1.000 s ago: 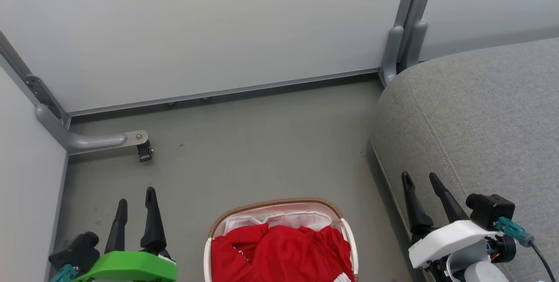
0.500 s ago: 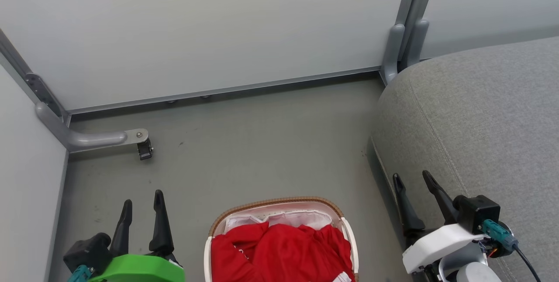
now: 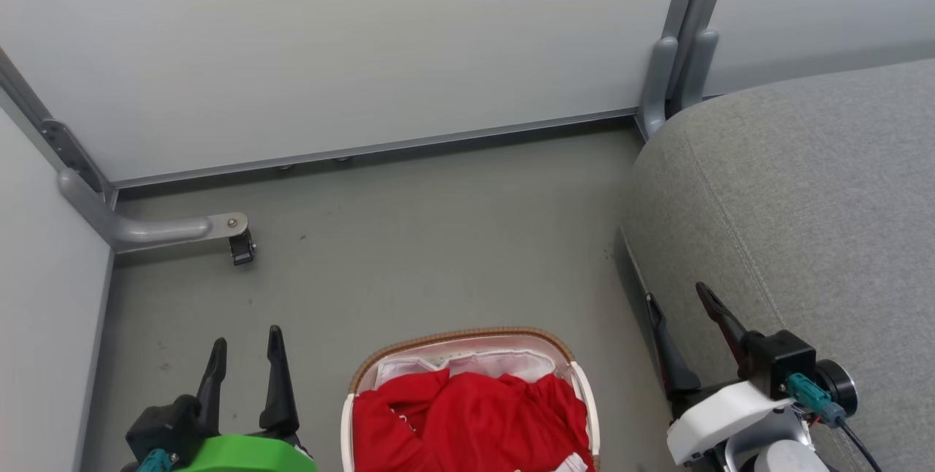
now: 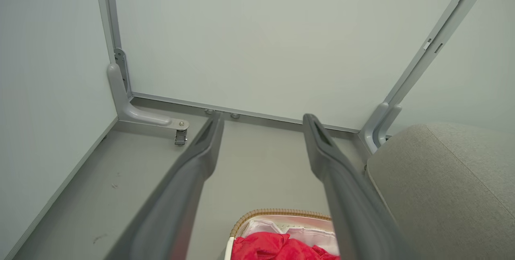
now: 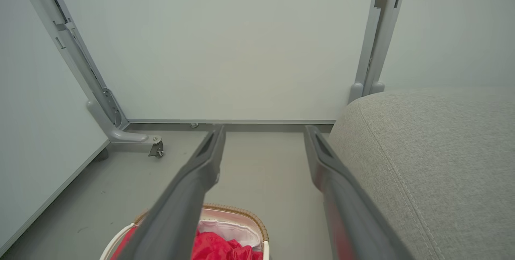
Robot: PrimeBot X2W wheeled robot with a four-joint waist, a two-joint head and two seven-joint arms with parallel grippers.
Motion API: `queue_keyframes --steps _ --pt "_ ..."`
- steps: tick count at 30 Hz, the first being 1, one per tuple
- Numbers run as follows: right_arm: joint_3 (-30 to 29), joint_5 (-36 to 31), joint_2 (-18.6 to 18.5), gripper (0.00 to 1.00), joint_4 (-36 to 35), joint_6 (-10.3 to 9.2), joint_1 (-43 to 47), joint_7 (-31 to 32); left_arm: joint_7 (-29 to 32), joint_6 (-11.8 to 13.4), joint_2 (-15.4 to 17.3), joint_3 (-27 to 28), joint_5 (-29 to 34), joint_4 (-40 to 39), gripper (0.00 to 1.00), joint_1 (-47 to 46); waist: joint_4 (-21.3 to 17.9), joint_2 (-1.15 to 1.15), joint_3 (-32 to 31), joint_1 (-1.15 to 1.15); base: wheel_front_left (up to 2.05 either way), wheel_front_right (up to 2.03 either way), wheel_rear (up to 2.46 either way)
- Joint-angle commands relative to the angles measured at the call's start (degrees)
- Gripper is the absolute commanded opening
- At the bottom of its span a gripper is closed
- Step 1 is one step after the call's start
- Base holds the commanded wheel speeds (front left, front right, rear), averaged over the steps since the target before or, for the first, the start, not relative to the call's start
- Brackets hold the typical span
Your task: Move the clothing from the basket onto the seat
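Clothing (image 3: 467, 421) soft, red, crumpled, in oval perforated basket (image 3: 460, 337)

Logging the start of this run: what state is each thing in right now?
basket: upright on the floor, holding the clothing.
clothing: bunched up, not gripped.
seat: no clothing on its visible part.
left gripper: open, holding nothing.
right gripper: open, holding nothing.
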Motion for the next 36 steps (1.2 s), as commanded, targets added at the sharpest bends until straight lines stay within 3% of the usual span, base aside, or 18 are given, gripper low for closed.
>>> queue_keyframes --steps 1,16,36 --pt "0.04 -1.30 -0.33 1.00 -0.34 0.00 -0.22 -0.57 -0.50 0.36 0.43 -0.21 0.99 -0.08 1.00 0.49 -0.02 0.00 0.06 0.00 0.00 0.00 0.00" --pt "0.64 -7.29 -0.42 1.00 -0.65 0.00 -0.45 -2.05 -2.09 0.77 0.48 -1.02 6.39 0.60 1.00 0.65 0.16 0.00 0.26 0.00 0.00 0.00 0.00" --pt "0.58 -6.22 -0.40 1.00 -0.29 0.00 -0.56 -2.03 -1.99 0.77 0.47 -1.03 5.81 0.83 1.00 0.35 0.25 0.00 0.44 0.00 0.00 0.00 0.00"
